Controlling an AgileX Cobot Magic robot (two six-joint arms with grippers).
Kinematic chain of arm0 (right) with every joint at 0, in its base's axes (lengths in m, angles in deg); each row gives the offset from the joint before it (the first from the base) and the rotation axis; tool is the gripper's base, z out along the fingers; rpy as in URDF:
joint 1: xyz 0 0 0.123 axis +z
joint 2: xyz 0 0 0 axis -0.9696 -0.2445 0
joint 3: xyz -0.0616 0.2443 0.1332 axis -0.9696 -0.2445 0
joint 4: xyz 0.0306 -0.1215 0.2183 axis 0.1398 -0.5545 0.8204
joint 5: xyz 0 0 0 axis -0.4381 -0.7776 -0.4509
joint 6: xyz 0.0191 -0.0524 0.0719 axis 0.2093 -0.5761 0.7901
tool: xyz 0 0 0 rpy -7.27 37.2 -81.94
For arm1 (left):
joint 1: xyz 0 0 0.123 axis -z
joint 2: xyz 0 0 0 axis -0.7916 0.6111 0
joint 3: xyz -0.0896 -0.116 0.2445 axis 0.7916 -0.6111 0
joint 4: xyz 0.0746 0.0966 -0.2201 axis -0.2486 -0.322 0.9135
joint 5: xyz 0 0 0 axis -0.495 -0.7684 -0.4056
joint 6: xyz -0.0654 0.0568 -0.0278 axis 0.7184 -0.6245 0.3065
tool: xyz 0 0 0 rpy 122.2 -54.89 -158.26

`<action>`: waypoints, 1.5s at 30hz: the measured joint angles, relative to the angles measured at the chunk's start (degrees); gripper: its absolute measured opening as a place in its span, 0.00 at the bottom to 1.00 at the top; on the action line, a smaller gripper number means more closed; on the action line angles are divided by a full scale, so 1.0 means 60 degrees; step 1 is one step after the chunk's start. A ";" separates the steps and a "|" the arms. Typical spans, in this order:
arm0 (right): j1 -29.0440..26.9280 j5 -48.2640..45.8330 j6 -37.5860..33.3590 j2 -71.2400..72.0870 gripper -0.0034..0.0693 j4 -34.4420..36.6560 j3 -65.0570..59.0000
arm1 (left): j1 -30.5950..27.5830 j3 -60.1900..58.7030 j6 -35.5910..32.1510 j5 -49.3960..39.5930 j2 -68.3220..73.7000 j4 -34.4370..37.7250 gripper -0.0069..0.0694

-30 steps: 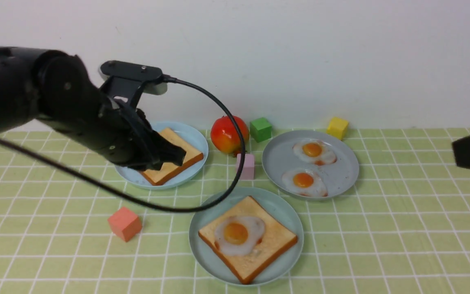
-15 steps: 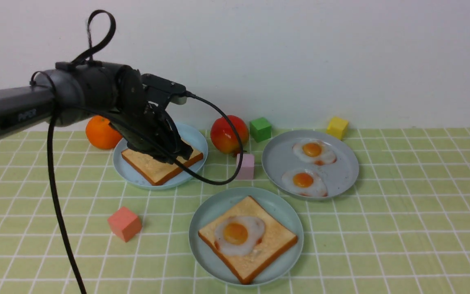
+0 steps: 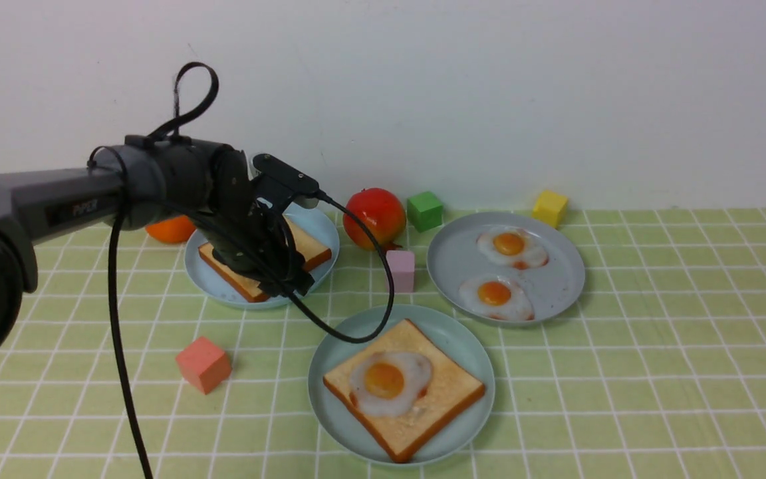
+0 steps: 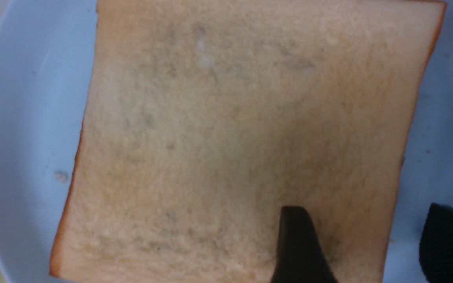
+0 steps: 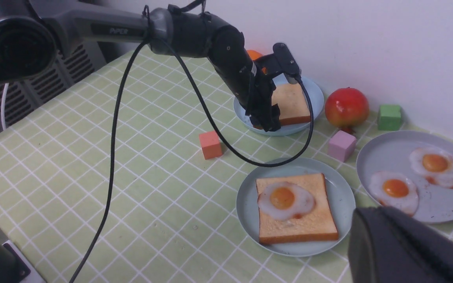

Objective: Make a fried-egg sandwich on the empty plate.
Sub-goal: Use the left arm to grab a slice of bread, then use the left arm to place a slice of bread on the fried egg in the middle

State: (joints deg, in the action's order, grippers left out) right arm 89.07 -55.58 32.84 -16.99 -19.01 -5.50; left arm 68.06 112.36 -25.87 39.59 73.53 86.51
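Toast slice (image 4: 242, 129), the lid of the sandwich, lies flat on the blue plate (image 3: 320, 223) directly under the left claw (image 4: 366, 214). The claw's jaws are released and empty: one finger hangs over the bread near its edge, the other just outside the crust, over bare plate. The step in hand looks like picking this slice up. To do it well, the claw should sink until the outer finger gets below the crust, pinch the edge squarely rather than at a corner, and lift level so the light plate is not dragged along. The goal, the teal plate (image 3: 469, 346), sits nearer the robot and to the claw's right, well apart from it. It already carries the bottom slice (image 3: 449, 392) with the fried egg (image 3: 389, 380) on top, so the lid should land square without shoving the egg. The cable (image 3: 370, 319) from the claw's wrist droops to that plate's far rim and could brush it. A pink block (image 3: 401, 269) and a red fruit (image 3: 374, 216) stand to the claw's right, with a grey plate (image 3: 556, 266) beyond them. The right claw (image 5: 407, 247) is clenched, with nothing seen in it. Everything rests on a green checked tablecloth (image 3: 655, 366) before a plain white wall (image 3: 489, 100).
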 joint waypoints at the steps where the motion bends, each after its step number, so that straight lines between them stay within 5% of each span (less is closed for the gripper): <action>1: 0.0000 -0.0013 0.0000 0.0000 0.05 0.0010 0.0000 | 0.0000 0.0015 0.0009 0.0000 0.0044 -0.0043 0.56; 10: 0.0000 -0.0343 0.0000 0.0000 0.06 0.0292 0.0000 | -0.0003 0.0070 0.0019 0.0005 0.0033 -0.0214 0.11; 20: 0.0000 -0.0433 0.0000 0.0267 0.07 0.0161 0.0000 | 0.0339 -0.0035 0.0800 -0.1043 -0.1930 -0.0300 0.10; 32: 0.0000 -0.1561 0.0867 0.0735 0.07 -0.1589 0.0000 | 0.4067 -0.2393 0.2734 -0.1552 -0.3884 -0.0331 0.10; 45: 0.0000 -0.1629 0.0941 0.1498 0.07 -0.1685 -0.0386 | 0.5008 -0.2507 0.2967 -0.1346 -0.3317 -0.0657 0.10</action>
State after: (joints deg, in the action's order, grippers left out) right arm 89.07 -65.36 38.48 -8.00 -29.12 -7.82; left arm 98.11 97.32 -8.07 31.51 53.63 82.57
